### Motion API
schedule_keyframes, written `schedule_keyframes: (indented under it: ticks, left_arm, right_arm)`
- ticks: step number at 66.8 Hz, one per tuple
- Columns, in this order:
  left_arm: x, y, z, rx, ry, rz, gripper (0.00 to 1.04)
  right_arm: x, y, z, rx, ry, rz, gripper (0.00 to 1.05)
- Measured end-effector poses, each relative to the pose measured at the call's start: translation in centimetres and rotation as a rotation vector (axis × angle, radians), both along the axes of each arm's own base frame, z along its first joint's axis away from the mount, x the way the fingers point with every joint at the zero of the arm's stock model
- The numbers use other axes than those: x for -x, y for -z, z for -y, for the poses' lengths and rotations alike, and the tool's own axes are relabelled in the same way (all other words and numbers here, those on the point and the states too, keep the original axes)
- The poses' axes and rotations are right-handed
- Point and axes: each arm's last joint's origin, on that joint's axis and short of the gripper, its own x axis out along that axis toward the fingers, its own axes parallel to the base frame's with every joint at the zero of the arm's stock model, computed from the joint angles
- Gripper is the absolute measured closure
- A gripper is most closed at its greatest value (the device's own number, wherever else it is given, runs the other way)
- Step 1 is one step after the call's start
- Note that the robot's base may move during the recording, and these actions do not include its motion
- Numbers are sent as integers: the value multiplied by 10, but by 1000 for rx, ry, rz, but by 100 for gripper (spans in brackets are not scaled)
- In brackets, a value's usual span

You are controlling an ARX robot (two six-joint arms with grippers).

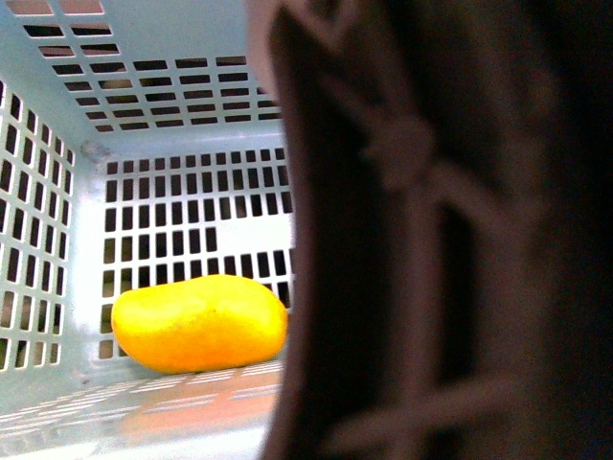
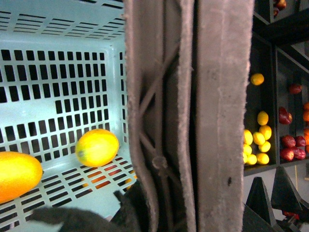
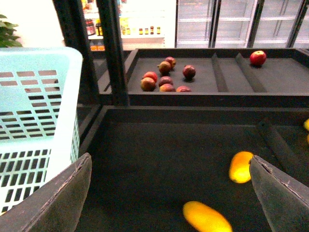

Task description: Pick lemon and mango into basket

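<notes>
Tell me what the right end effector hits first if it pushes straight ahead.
Probably the blurred golden-yellow elongated mango lying on the dark display tray, between the open right end effector fingers. Depth is unclear, so it may meet the tray floor instead.

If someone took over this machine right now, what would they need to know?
Left pincer: shut on the basket handle.
Right pincer: open, holding nothing, above a dark shelf tray with loose yellow fruit.
In the basket: the mango and the lemon, lying apart on its floor.
Done: both fruits appear to be in.
Left: seemingly nothing more to pick; the basket is held by its handle.
</notes>
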Motion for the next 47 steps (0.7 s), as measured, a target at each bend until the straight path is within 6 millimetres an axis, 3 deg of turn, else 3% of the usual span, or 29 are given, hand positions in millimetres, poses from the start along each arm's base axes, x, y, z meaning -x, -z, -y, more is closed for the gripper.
schedule_keyframes:
  ticks: [47]
  left_arm:
    - [0, 0, 0, 0, 2, 0, 90]
  right_arm:
    - [0, 0, 0, 0, 1, 0, 9]
